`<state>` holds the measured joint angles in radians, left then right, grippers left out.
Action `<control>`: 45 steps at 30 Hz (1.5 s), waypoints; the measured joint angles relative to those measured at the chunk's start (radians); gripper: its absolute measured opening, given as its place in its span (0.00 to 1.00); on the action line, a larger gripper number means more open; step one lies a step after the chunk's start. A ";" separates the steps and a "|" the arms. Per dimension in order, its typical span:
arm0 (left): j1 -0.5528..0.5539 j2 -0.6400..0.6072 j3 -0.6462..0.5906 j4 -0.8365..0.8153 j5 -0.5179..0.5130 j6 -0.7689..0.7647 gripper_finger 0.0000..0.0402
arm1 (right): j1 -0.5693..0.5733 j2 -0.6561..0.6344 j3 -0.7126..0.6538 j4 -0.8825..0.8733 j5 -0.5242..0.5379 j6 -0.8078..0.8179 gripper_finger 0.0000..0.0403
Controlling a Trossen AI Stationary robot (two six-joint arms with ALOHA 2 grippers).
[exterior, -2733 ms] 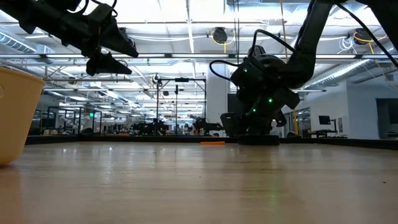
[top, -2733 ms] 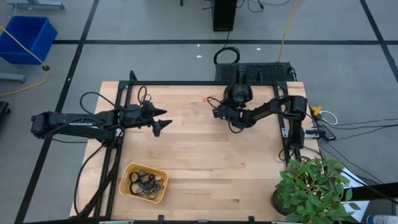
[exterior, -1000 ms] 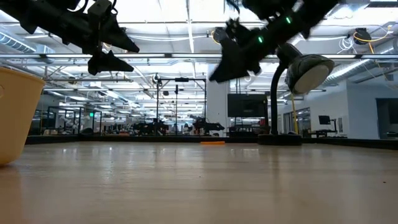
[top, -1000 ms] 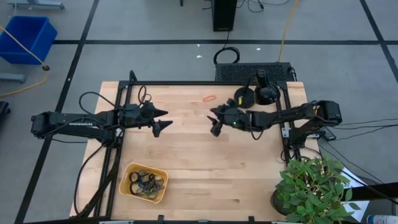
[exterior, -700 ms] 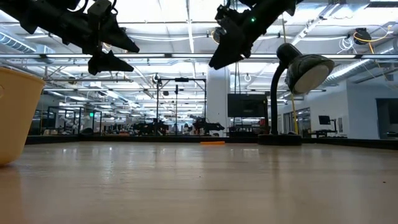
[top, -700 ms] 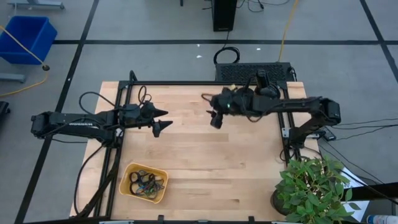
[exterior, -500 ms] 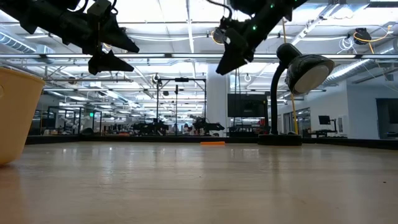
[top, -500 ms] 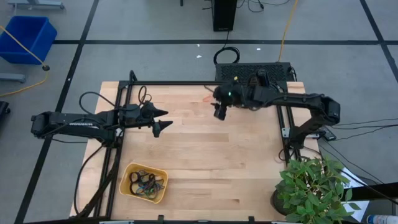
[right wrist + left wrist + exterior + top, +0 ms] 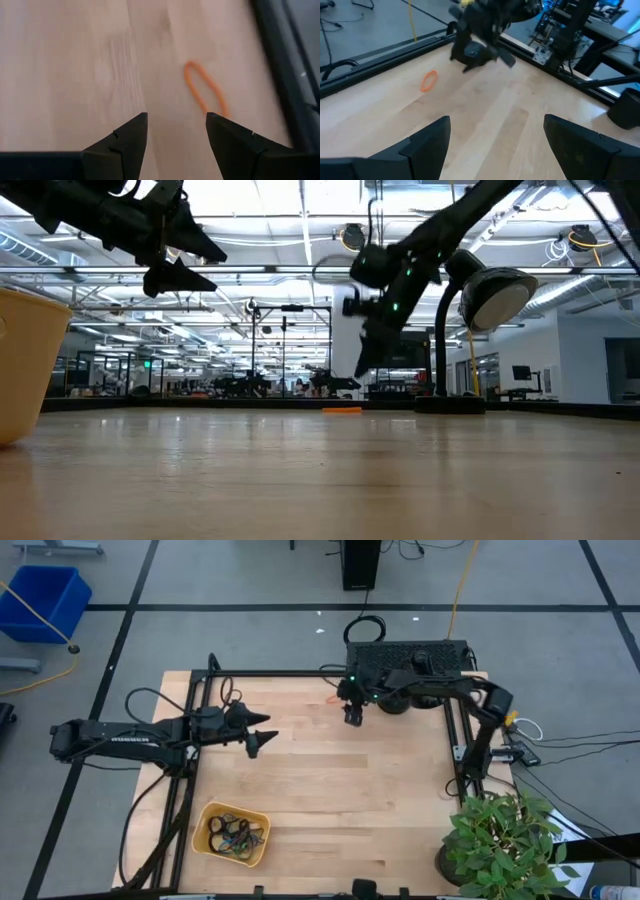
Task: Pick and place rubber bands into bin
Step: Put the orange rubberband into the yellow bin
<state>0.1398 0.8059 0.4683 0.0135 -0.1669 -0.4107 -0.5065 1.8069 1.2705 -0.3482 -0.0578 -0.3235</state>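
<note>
One orange rubber band [image 9: 205, 94] lies flat on the wooden table near its far edge; it also shows in the left wrist view [image 9: 429, 80] and the low view [image 9: 342, 409]. My right gripper [image 9: 177, 132] is open and empty above the table, just on the near side of that band [image 9: 336, 697]. The orange-yellow bin [image 9: 232, 832] stands at the near left with several coloured bands in it. My left gripper [image 9: 258, 735] hovers open and empty over the table's left half.
A black desk lamp [image 9: 488, 292] stands at the far right by the right arm. A potted plant [image 9: 500, 835] is at the near right corner. Black frame rails [image 9: 200, 700] run along the far and left edges. A blue tub [image 9: 45, 598] sits on the floor.
My right gripper has gone toward the table's far edge and risen, tipping to point down at the table beside the orange band. The band has stayed where it was. The lamp has shifted to the right.
</note>
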 joint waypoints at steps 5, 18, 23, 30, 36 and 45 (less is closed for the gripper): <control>0.000 0.000 0.000 0.000 -0.044 -0.021 0.81 | -0.032 0.107 0.028 -0.016 -0.052 -0.032 0.49; 0.002 0.000 0.000 -0.002 -0.071 -0.067 0.81 | -0.100 0.189 0.147 -0.024 -0.076 -0.128 0.49; 0.005 0.000 0.000 -0.001 -0.077 -0.067 0.81 | -0.133 0.202 0.148 -0.007 -0.078 -0.142 0.49; 0.005 0.000 0.000 -0.001 -0.107 -0.083 0.81 | -0.150 0.265 0.147 0.010 -0.121 -0.139 0.49; 0.008 0.000 0.000 -0.003 -0.102 -0.097 0.81 | -0.151 0.315 0.152 0.019 -0.134 -0.125 0.49; 0.008 0.000 0.000 -0.002 -0.104 -0.095 0.81 | -0.157 0.320 0.150 -0.015 -0.106 -0.111 0.29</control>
<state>0.1482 0.8059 0.4683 0.0113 -0.2707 -0.5056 -0.6638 2.1273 1.4204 -0.3637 -0.1634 -0.4350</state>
